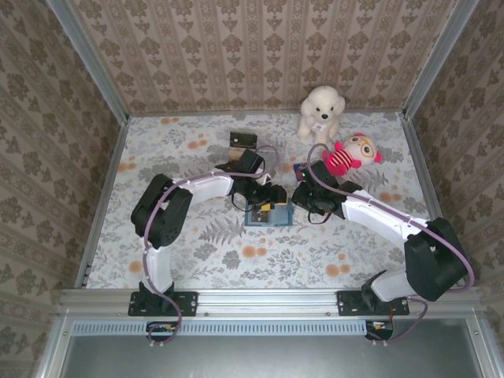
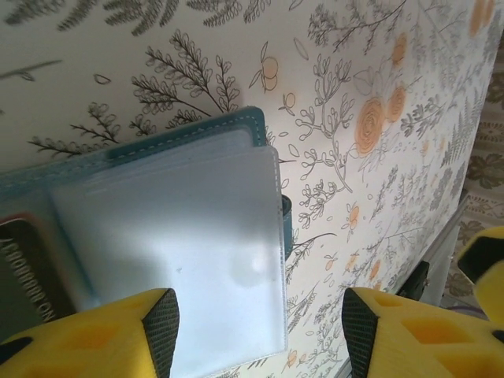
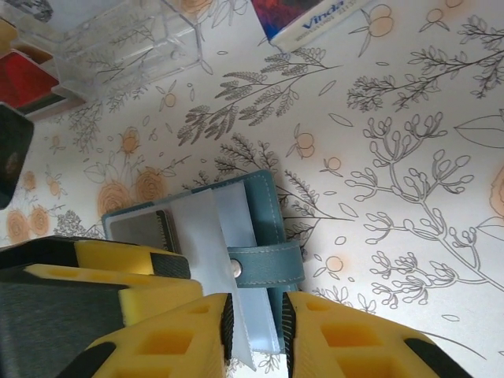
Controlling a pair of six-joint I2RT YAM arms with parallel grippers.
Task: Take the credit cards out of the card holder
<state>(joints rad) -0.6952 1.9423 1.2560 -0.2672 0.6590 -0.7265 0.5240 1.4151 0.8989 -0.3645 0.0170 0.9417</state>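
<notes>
**benchrat:** Why two arms on one little wallet?

**me:** Because it flops. The teal fold-open card holder with clear plastic sleeves (image 2: 228, 124) is lying open on the flower-patterned counter (image 2: 157, 47). The right gripper (image 3: 258, 323) is closing above the holder, just by the snap strap, with nothing between the pads yet. I reckon that'll be my anchor, so the holder doesn't slide when a card gets pulled.

**benchrat:** And the left one?

**me:** The left gripper (image 2: 260, 331) has its jaws well apart with nothing in them, low over the free corner of the top sleeve. One pad overlaps the sleeve and the other is out over bare counter. The dark rectangular credit card with pale lettering (image 2: 24, 276) is tucked in a sleeve further in, off to the side of that pad and not between the jaws. So I'd guess I need to shift toward it before closing. The right wrist view also has a greyish card (image 3: 142, 228) in a pocket just beside the right gripper. As far as I can tell, both are sitting inside the holder.
</notes>
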